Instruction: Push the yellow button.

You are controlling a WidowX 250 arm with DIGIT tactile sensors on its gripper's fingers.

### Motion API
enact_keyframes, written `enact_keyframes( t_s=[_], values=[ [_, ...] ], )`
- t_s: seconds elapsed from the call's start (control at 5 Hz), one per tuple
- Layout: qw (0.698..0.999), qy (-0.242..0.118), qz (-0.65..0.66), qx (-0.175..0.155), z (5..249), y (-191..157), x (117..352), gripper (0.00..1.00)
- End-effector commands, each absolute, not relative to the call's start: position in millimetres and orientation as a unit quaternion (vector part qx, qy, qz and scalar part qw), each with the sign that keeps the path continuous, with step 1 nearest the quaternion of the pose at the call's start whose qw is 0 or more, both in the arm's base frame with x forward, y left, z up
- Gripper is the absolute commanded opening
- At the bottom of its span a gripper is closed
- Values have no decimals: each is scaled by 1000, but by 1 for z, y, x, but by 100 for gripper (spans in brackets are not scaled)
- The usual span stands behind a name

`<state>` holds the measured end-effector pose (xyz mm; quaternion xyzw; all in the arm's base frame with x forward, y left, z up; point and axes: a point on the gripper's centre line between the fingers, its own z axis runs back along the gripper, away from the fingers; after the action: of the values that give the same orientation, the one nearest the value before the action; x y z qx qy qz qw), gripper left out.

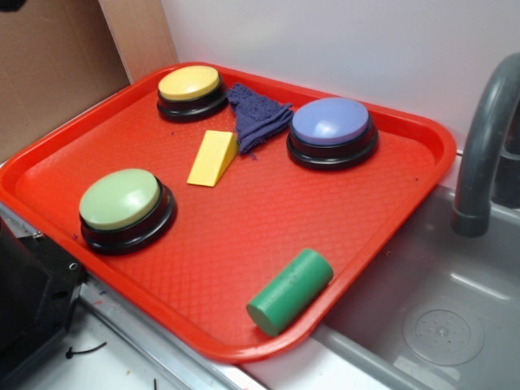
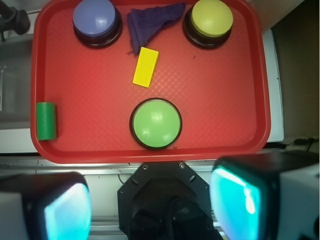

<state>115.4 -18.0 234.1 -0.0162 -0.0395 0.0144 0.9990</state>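
Note:
The yellow button is a yellow dome on a black base at the far left corner of the red tray. In the wrist view the yellow button lies at the top right, far from my gripper. The gripper hangs high above the robot's black base, short of the tray's near rim. Its two fingers with cyan pads stand wide apart, nothing between them. The gripper does not show in the exterior view.
On the tray are a pale green button, a purple-blue button, a yellow wedge block, a dark blue cloth and a green cylinder. A grey sink and faucet lie right.

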Motion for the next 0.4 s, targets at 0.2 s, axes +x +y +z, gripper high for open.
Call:
enact_keyframes(
  t_s=[0.2],
  values=[
    [998, -43, 51, -17, 209, 11, 136, 100]
  ],
)
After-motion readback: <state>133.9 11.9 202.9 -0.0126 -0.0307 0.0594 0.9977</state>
